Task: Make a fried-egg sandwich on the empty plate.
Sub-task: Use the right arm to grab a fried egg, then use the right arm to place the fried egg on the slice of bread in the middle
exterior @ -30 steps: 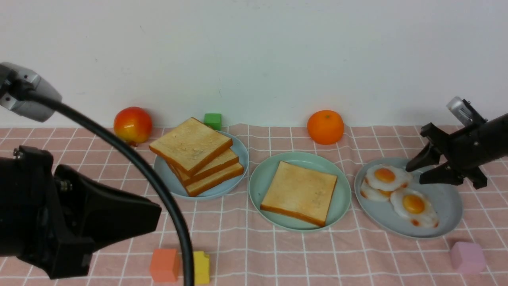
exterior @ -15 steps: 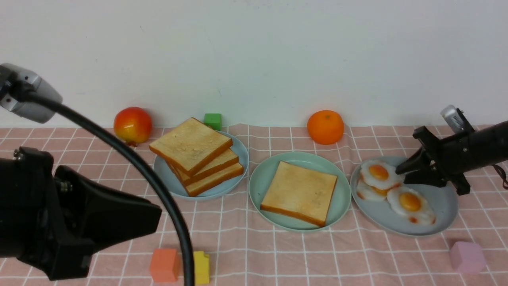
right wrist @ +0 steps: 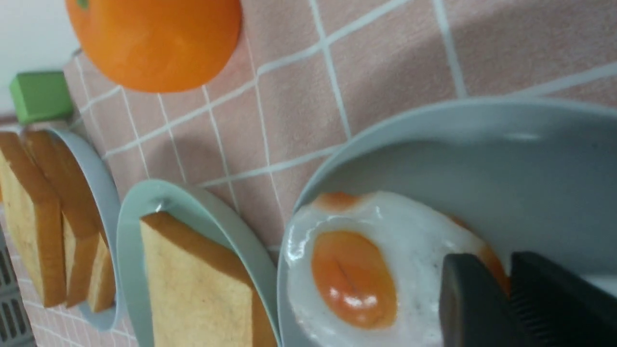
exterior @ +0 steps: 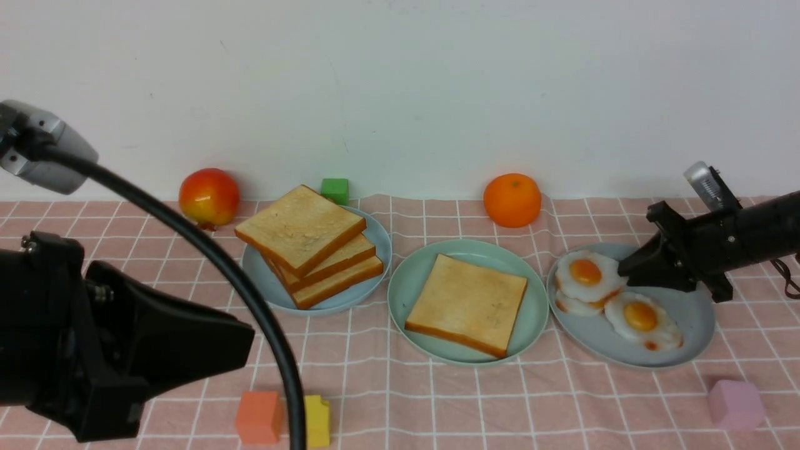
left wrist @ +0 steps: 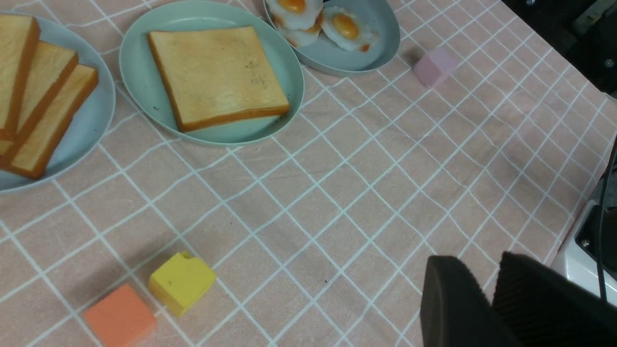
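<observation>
Now lower, right hand (exterior: 623,270) clamps edge of far egg (exterior: 585,275), egg plate (exterior: 689,315) nudged left; carry onto toast (exterior: 467,304) looks next.

Bright, even, diffuse light. Soft faint shadows beside orange (exterior: 512,200), pink cube (exterior: 736,405). Front view slightly soft. Right wrist view: glare spots on fried egg (right wrist: 376,270) yolk; right gripper (right wrist: 510,284) blurred, near lens.
</observation>
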